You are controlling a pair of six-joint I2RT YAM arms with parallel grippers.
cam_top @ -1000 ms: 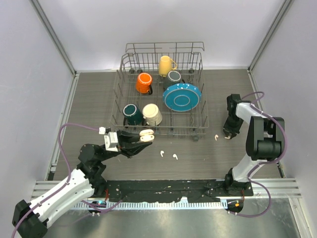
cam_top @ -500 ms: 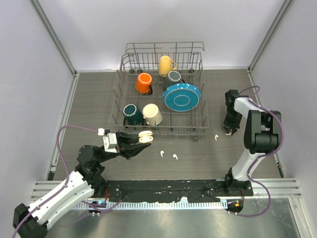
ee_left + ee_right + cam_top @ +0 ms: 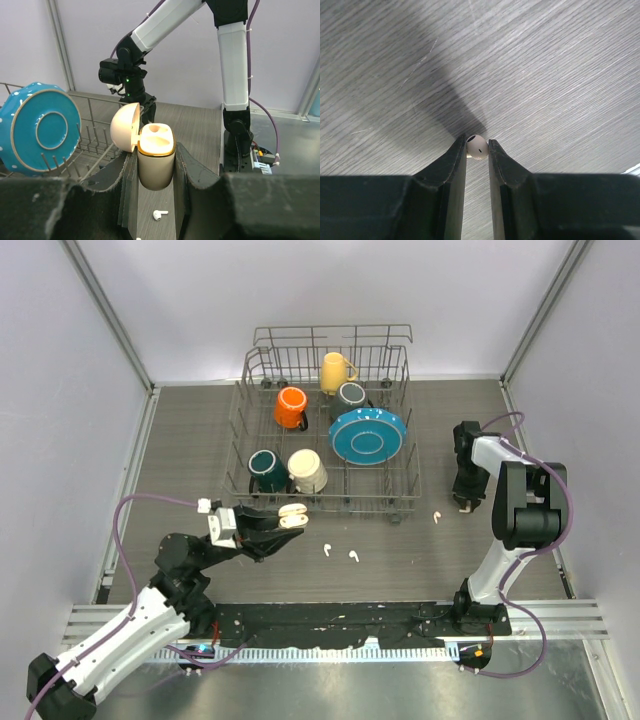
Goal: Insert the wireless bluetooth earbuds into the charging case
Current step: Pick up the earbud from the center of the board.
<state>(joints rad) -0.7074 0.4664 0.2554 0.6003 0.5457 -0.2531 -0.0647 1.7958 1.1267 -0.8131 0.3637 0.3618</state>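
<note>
Right fingers [image 3: 456,167] pinch one earbud [image 3: 477,146] at their very tips, close to the table [image 3: 545,75]. Left fingers [image 3: 181,167] clamp the charging case [image 3: 156,157], lid open. Lift slowly, tip grip looks slippery; line the stem over an empty socket, then let go gently.

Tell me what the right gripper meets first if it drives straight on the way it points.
Probably the table top: the right gripper points down at it, and the earbud pinched in its jaws would touch first. The height above it is unclear.
</note>
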